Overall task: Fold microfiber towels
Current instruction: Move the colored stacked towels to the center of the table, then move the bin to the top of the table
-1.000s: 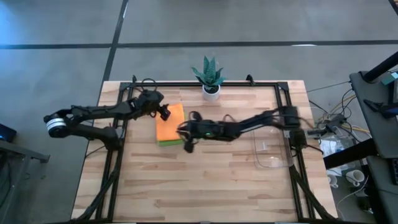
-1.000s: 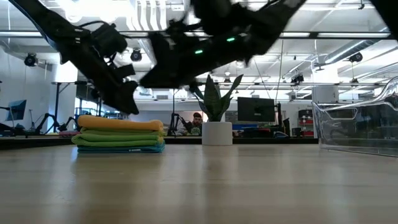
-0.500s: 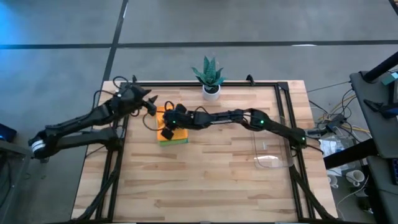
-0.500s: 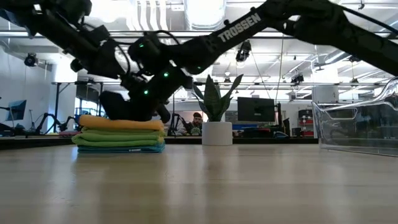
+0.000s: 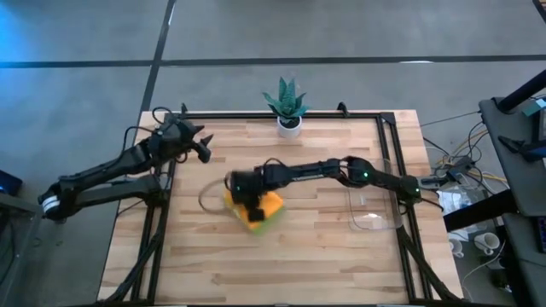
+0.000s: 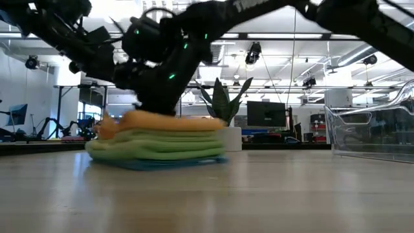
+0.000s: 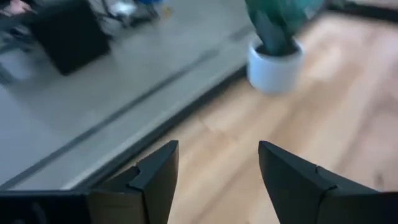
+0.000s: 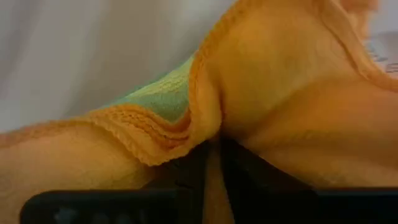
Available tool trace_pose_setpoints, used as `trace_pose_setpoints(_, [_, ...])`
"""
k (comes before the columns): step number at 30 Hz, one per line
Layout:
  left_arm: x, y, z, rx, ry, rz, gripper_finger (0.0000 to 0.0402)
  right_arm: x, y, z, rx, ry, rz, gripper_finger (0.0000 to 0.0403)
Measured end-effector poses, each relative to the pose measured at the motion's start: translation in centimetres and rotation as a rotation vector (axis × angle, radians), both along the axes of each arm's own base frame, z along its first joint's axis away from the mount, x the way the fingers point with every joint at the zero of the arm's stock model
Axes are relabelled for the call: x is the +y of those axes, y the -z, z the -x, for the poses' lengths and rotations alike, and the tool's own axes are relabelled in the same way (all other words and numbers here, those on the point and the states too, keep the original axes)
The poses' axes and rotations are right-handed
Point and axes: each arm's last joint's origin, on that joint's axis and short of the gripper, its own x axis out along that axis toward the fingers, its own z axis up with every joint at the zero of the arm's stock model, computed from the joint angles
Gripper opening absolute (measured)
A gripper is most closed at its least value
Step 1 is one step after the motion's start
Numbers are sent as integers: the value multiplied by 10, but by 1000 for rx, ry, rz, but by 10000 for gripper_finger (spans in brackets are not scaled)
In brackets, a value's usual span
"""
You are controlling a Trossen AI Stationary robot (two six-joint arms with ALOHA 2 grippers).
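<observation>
Several folded microfiber towels form one stack (image 5: 266, 211) near the table's middle, resting flat on the wood. The orange one (image 6: 165, 120) is on top, lime green layers (image 6: 155, 145) lie under it, and a light blue one (image 6: 178, 162) is at the bottom. My right gripper (image 5: 251, 205) stands on top of the stack, shut. In the right wrist view its fingers (image 8: 239, 168) sink into the orange cloth. My left gripper (image 5: 203, 150) hangs open over the table's far left corner, above the wood (image 7: 217, 149), with nothing between its fingers. My right gripper presses its shut fingers down on the top orange towel (image 8: 205, 124), coming steeply from above. The cloth bunches into a ridge around the fingertips. The stack lies flat on the table under them.
A small potted plant (image 5: 287, 104) stands at the far edge's middle. A clear plastic tray (image 5: 373, 209) lies at the right side. A black frame rail (image 5: 162, 205) runs along the table's edges. Bare wood lies across the near half.
My right gripper swung left over the stack, tipped down onto its top, then dragged it toward the near edge and a little right; the stack slid along the table and turned. My left gripper drew back up toward the far left corner, staying open.
</observation>
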Motion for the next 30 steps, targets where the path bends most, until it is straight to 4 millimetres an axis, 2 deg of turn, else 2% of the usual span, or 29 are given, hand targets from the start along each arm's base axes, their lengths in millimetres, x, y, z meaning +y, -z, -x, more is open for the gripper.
trace_pose_setpoints(4, [0, 11, -6, 72, 118, 89, 206, 35, -8, 29, 199, -294, 19, 51])
trace_pose_setpoints(8, [2, 22, -16, 91, 213, 191, 206, 59, -22, 53, 336, -424, 57, 51])
trace_pose_setpoints(12, [4, 30, -28, 104, 280, 248, 206, 75, -47, 63, 331, -394, 104, 51])
trace_pose_setpoints(16, [1, 37, -41, 127, 340, 272, 206, 89, -82, 74, 275, -290, 176, 52])
trace_pose_setpoints(20, [-10, 39, -55, 74, 395, 319, 206, 102, -115, 99, 243, -206, 277, 52])
trace_pose_setpoints(23, [-19, 41, -64, 47, 429, 350, 206, 121, -125, 121, 207, -214, 378, 52])
trace_pose_setpoints(26, [-26, 45, -71, 40, 438, 407, 206, 142, -133, 153, 179, -260, 476, 52])
trace_pose_setpoints(30, [-37, 53, -81, 32, 437, 483, 206, 163, -121, 191, 196, -332, 504, 65])
